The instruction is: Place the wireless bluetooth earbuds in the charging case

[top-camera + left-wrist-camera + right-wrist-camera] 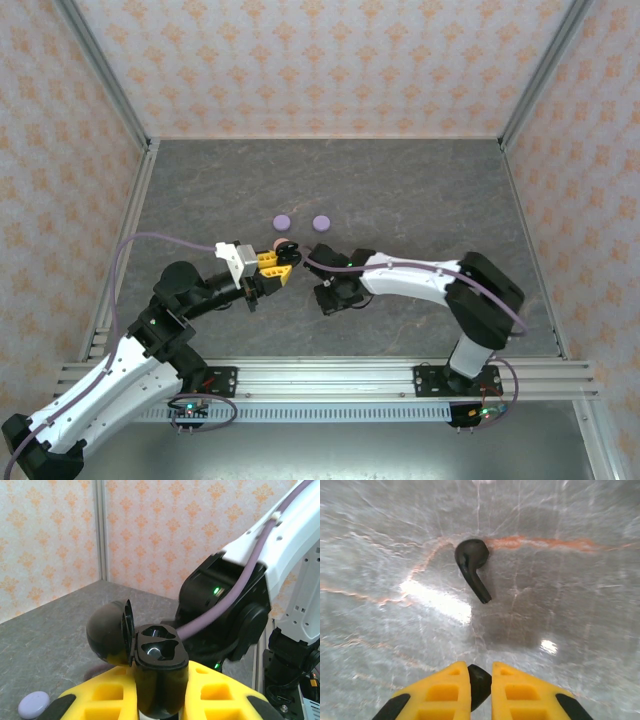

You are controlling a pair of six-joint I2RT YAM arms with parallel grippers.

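My left gripper (283, 260) (161, 676) is shut on an open black charging case (159, 652), held upright above the table with its lid (107, 632) swung to the left. Both sockets in the case look empty. Just right of it, my right gripper (328, 297) (480, 672) points down at the table, slightly open and empty. A black earbud (472, 567) lies loose on the grey table ahead of the right gripper, stem toward the fingers.
Two round lilac cases (282, 221) (321, 222) sit on the table beyond the grippers; one lilac case (34, 704) appears low left in the left wrist view. A small pink item (277, 243) lies by the left gripper. Patterned walls enclose the table (420, 200).
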